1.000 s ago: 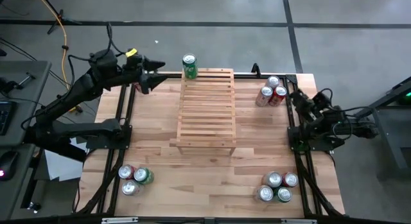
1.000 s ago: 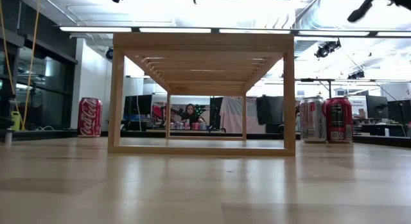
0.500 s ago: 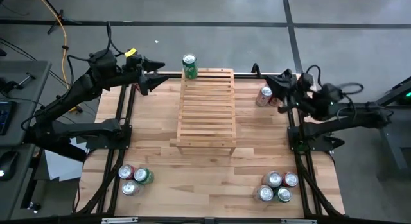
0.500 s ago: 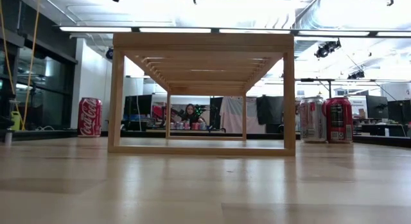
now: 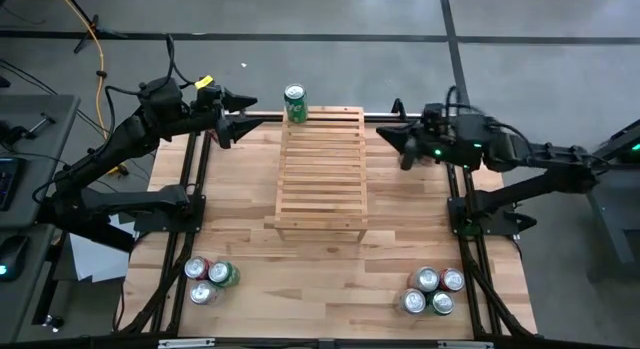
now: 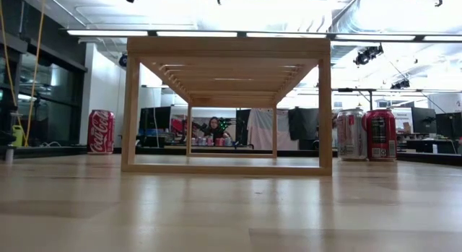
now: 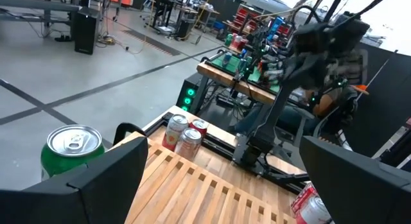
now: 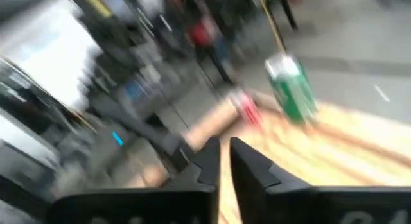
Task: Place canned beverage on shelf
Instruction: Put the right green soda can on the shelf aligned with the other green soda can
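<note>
Pale wooden tabletop point(image 5: 250, 239) below, grey workshop floor and lit benches beyond. At the far left corner, left gripper point(image 5: 240, 122) spread to full width and empty, pointed at the green can point(image 5: 294, 102); from its own wrist view, seen with fingers point(image 7: 103, 179) wide on either side of the slats and the can just off to one side. Likely parked there, opened and backed off so as not to knock the can. Right gripper point(image 5: 395, 144) out over the table's far right, close to the shelf point(image 5: 322, 169), nosed toward its far end; in the smeared wrist view, apparently pressed almost together with only a sliver of gap, carrying nothing. Green can upright at the shelf's far left corner, seemingly standing on the slats themselves, though hidden from the low camera and so not certain. Further out, spare cans kept in clusters at the table's corners, clear of the rack: near left cans point(image 5: 208, 279), near right cans point(image 5: 430, 289), far right cans. Probably a fresh pick next from the near right cluster.
</note>
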### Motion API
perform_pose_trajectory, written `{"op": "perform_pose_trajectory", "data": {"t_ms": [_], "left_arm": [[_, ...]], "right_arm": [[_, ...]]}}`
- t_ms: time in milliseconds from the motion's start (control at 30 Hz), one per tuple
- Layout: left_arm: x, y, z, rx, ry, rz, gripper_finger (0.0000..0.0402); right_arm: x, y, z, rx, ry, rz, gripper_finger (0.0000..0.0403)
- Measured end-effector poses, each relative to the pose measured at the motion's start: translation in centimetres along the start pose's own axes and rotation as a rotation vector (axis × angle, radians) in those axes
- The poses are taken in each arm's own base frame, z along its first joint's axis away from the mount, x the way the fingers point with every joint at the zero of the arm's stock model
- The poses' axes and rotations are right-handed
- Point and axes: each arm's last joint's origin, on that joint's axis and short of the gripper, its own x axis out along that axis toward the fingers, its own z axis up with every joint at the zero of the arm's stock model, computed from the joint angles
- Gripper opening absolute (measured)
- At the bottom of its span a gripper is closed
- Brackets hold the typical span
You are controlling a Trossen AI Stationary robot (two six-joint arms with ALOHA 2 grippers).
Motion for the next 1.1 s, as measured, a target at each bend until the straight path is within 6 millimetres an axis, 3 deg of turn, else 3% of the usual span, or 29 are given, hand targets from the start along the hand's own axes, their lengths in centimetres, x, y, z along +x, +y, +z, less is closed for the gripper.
{"op": "perform_pose_trajectory", "data": {"t_ms": [133,400,533,800,1100], "left_arm": [[0.0,0.0,0.0,-0.003,0.0,0.0,0.04],[0.0,0.0,-0.1,-0.022,0.008,0.002,0.04],[0.0,0.0,-0.1,-0.047,0.007,0.001,0.04],[0.0,0.0,-0.1,-0.048,0.006,0.001,0.04],[0.0,0.0,-0.1,-0.073,0.006,0.002,0.04]], "right_arm": [[0.3,-0.2,-0.4,0.042,0.278,-0.117,0.0103],[-0.3,-0.1,-1.1,0.037,0.84,-0.214,0.0319],[-1.3,0.0,-2.5,-0.014,1.111,-0.229,0.038],[-5.0,2.6,-5.6,-0.022,1.272,-0.145,0.0397],[-9.1,8.0,-11.7,0.188,1.342,-0.315,0.0397]]}}
